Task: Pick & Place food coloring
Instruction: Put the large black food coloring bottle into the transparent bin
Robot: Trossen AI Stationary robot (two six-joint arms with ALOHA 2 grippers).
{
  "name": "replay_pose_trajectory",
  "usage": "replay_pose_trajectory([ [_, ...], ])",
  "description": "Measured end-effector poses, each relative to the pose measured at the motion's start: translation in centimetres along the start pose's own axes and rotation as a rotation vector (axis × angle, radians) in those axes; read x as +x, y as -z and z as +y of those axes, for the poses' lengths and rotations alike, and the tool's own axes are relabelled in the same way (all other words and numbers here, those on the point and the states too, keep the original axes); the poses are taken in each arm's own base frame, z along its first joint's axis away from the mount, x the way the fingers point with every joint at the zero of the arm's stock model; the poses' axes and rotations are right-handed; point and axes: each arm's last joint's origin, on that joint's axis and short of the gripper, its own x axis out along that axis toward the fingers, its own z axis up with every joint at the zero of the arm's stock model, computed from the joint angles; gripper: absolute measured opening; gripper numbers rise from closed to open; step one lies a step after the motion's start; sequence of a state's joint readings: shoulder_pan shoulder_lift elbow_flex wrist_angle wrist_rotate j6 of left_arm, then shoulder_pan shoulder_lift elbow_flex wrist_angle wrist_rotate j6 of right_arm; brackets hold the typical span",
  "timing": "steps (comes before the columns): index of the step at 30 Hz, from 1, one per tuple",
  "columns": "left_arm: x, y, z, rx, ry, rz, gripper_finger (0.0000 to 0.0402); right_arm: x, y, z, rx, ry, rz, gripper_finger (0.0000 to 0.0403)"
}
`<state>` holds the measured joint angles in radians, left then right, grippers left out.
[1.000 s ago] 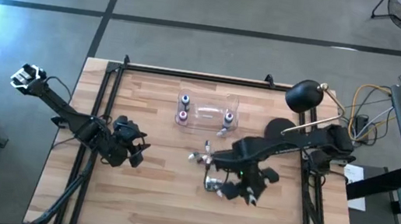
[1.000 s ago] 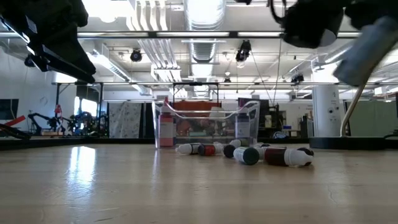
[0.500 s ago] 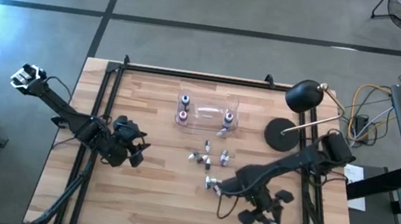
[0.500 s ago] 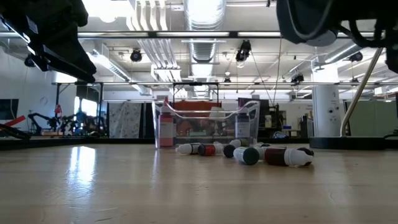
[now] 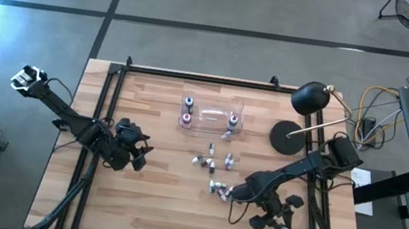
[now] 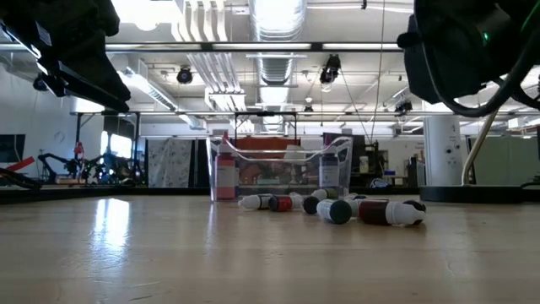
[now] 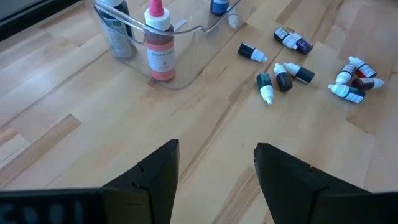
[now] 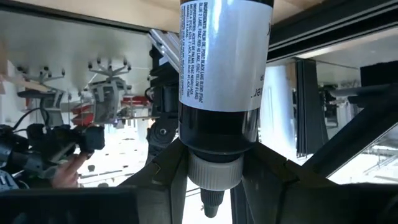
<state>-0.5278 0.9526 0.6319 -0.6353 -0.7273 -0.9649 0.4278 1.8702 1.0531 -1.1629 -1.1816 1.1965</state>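
right gripper [image 5: 279,224] swung off the loose food coloring bottles [image 5: 212,164] toward the table's near right edge, gripping one bottle [image 8: 221,81]

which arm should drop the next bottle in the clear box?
Right. Its tool already grips a bottle. The left tool is open, empty, parked left of the clear box.
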Motion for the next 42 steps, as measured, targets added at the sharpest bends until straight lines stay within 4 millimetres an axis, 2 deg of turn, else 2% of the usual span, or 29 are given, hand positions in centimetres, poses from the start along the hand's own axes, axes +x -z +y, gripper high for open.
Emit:
replay_pose_trajectory([
  [14,0.0,0.0,0.0,-0.001,0.000,0.000,0.0184,0.5,-1.3,-0.3,-0.062,-0.025,-0.001,0.0120],
  [18,0.0,0.0,0.0,-0.003,0.000,0.000,0.0184,0.6,-1.4,0.2,-0.113,-0.045,-0.011,0.0133],
  [34,0.0,0.0,0.0,-0.004,0.000,0.000,0.0184,0.4,-1.0,0.7,-0.129,-0.048,-0.028,0.0176],
  [42,0.0,0.0,0.0,-0.004,0.000,0.001,0.0184,-0.1,-0.1,1.8,-0.180,-0.034,-0.133,0.0219],
])
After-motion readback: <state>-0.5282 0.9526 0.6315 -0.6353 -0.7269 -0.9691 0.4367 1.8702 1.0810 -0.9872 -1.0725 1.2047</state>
